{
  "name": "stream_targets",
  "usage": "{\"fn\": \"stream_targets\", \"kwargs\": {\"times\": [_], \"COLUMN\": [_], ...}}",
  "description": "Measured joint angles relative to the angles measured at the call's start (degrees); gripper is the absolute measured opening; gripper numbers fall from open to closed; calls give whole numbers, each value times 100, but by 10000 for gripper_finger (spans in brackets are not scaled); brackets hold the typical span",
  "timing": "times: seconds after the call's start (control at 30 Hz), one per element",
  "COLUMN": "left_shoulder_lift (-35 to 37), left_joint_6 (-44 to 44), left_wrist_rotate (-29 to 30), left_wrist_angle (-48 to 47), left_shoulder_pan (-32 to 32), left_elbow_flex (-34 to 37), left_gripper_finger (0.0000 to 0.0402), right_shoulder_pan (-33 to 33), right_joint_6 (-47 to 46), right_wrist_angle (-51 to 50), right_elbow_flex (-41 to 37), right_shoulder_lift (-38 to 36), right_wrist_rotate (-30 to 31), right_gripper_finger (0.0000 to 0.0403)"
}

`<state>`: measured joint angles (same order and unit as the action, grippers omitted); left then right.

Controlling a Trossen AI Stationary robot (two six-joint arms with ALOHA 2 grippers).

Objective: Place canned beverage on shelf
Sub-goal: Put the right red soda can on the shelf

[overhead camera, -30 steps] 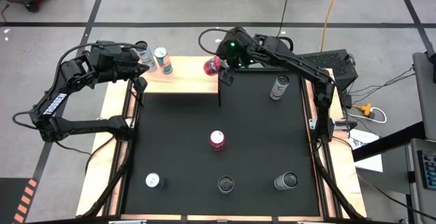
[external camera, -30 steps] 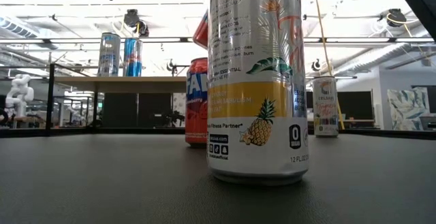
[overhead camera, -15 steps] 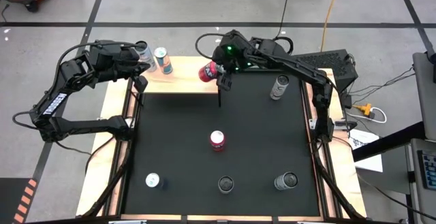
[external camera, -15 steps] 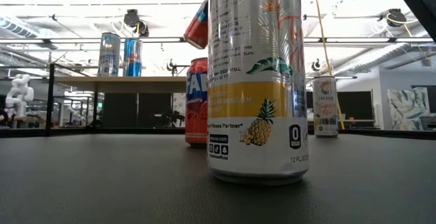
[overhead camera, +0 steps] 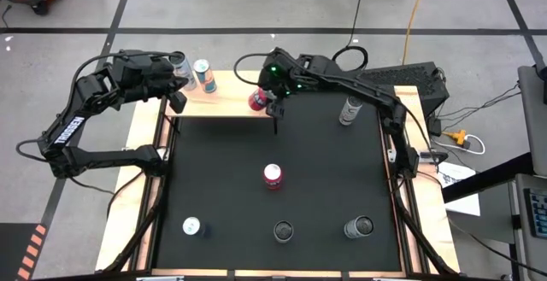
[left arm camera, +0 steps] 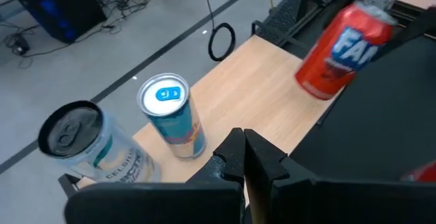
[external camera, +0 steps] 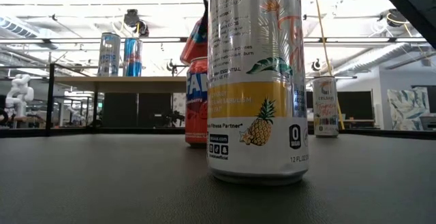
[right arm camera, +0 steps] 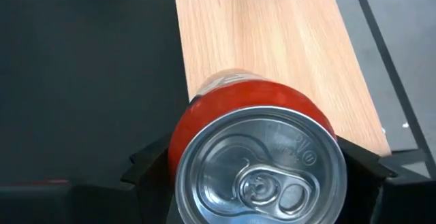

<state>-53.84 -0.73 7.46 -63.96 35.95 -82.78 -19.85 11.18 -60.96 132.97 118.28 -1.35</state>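
carried leftward since earlier, tilted red soda can (overhead camera: pixel 256 99), clamped between right gripper (overhead camera: pixel 266 102) fingers, now over pale wooden shelf board (overhead camera: pixel 224 103) near its right end for setting down; left gripper (overhead camera: pixel 177 99) shut, empty, beside shelf.

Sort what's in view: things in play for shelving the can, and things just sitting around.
In play:
- red can, tilted, gripped by the right hand
- shelf

Sitting around:
- two cans already on the shelf
- five cans on the black mat
- left hand, shut, near the shelf
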Motion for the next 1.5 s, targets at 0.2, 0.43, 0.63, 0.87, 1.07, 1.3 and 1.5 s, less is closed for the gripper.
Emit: {"fn": "stream_targets", "kwargs": {"times": [0.2,0.43,0.63,0.87,1.07,1.3,1.5], "left_shoulder_lift": [0,-2,-2,-4,-4,-4,-4], "left_joint_6": [280,271,268,266,264,264,264], "left_wrist_rotate": [-135,-152,-155,-164,-164,-164,-164], "left_wrist_angle": [0,0,0,0,0,0,2], "left_shoulder_pan": [2,2,2,2,2,2,2], "left_elbow_flex": [0,0,0,0,0,0,0], "left_gripper_finger": [1,1,1,1,1,1,1], "right_shoulder_pan": [-12,-20,-29,-36,-40,-83,-201], "right_joint_6": [63,49,25,45,131,148,-45], "right_wrist_angle": [-5,-179,-371,-375,-359,-352,-336], "right_elbow_flex": [0,0,0,0,0,0,0], "right_shoulder_lift": [89,78,78,78,78,78,78], "right_wrist_rotate": [293,269,259,257,256,252,31], "right_gripper_finger": [269,272,276,276,277,277,277]}}
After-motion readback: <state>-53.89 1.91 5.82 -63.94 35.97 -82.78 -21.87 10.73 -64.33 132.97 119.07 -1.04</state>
